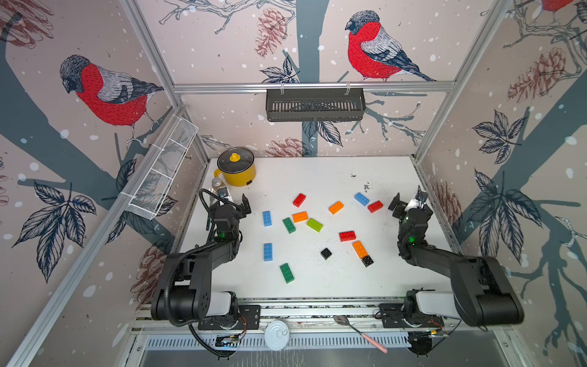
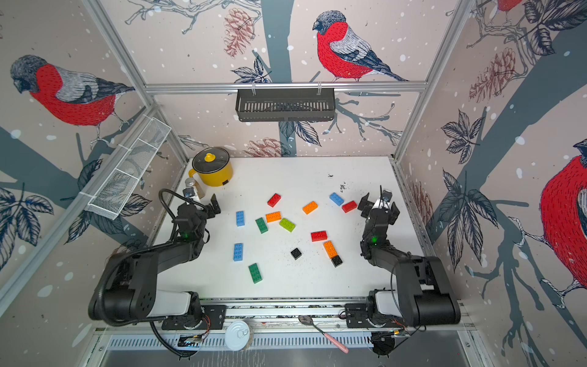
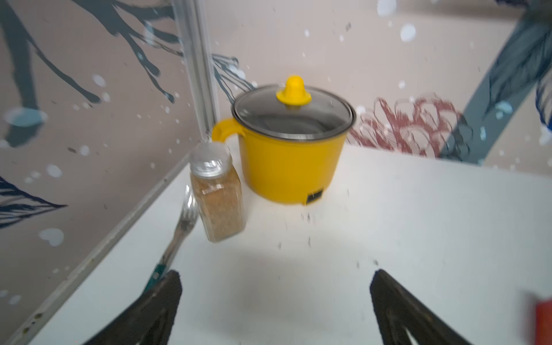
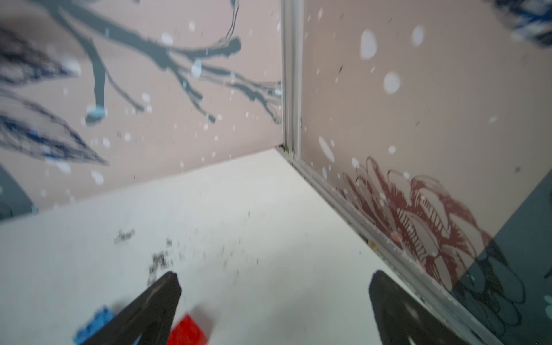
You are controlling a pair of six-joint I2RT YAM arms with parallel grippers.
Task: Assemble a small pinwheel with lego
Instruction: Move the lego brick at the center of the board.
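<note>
Both pincers gape fully apart and grip nothing. The left pincer hangs above the bare surface, aimed at a yellow pot and a spice jar. The right pincer aims at the back corner.

The lego lies loose and studs up, spread between the two pincers. Just beside the right pincer's inner finger sits a red brick, its long axis running roughly toward that pincer, with a blue brick set crosswise to it.

Nearest the left pincer, a second blue brick has its long axis roughly along the way that pincer points. A third blue brick lies parallel to it, nearer the arm bases, beside the left arm.

Midway between the pincers, a dark green brick, an orange brick and a lime brick cluster at differing slants. Nearer the arm bases than the right pincer, a second orange brick lies slantwise, one short end touching a black square.
</note>
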